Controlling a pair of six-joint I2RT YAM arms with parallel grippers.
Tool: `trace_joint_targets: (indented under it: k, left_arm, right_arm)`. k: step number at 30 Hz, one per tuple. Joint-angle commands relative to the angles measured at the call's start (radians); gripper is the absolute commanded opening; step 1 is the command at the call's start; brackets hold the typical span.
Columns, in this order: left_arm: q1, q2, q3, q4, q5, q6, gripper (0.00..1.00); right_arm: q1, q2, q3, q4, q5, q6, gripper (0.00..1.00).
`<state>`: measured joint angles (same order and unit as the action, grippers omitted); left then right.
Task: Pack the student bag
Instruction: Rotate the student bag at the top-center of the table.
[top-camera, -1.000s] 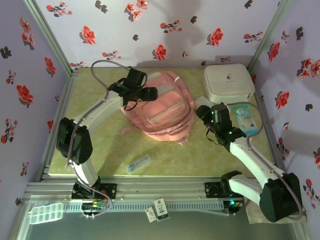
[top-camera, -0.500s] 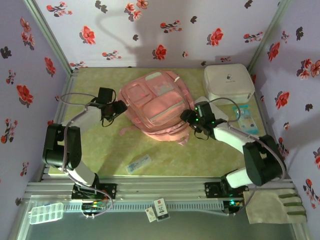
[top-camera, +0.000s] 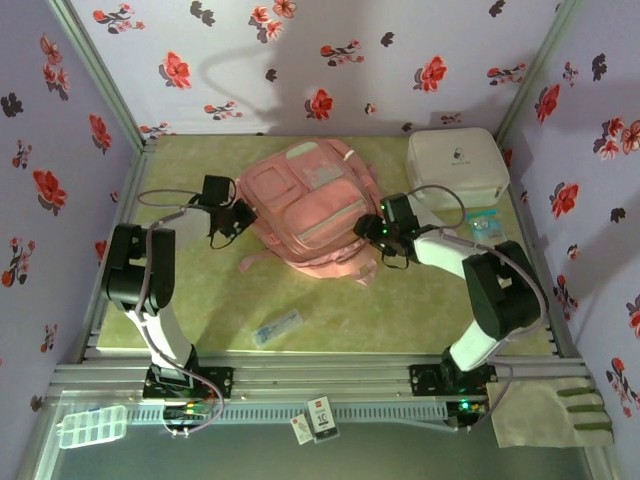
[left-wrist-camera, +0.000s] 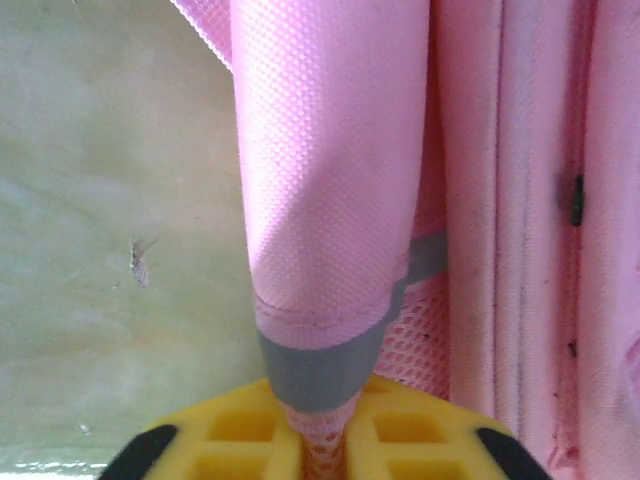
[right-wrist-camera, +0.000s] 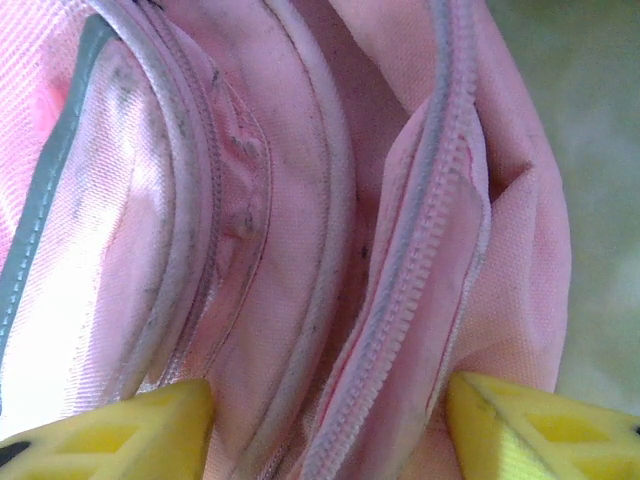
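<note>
**A:** Where's the student bag (top-camera: 305, 205)?

**B:** Flat, mid-worktop (top-camera: 200, 300). The left gripper (left-wrist-camera: 320, 442) pinches its side pocket (left-wrist-camera: 320, 250); the right gripper (right-wrist-camera: 330, 425) is spread around the zip edge (right-wrist-camera: 400, 300).

**A:** Advice?

**B:** Anchor left; part the opening gently.

White case (top-camera: 457, 165) at the mat's (top-camera: 380, 320) far right corner. Slim clear packet (top-camera: 277, 328) near its front edge — glove (top-camera: 550, 412) and compartment box (top-camera: 92, 427) lie off it.
</note>
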<state>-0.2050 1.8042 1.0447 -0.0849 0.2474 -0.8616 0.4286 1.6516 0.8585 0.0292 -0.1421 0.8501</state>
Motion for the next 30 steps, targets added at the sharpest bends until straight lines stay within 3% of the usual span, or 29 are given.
trace_joint_targets:
  k: [1,3,15,25,30]
  left_arm:
    - [0.022,-0.020,-0.014,0.044,0.018,-0.020,0.05]
    - [0.033,-0.051,-0.048,0.051,0.017,-0.030,0.00]
    - [0.028,-0.402,-0.317,0.115,0.039,-0.234,0.00]
    - [-0.032,-0.454,-0.367,0.239,0.037,-0.389,0.00]
    - [-0.078,-0.433,-0.337,0.262,0.012,-0.402,0.00]
  right_arm:
    - [-0.014,0.089,0.073,0.026,0.012,-0.091,0.63]
    - [-0.024,0.144,0.131,0.020,0.003,-0.107,0.63]
    - [-0.032,0.402,0.501,-0.043,-0.021,-0.218,0.62]
    - [-0.039,0.116,0.450,-0.292,0.131,-0.348,0.67]
    - [0.041,-0.026,0.361,-0.380,0.156,-0.374,0.67]
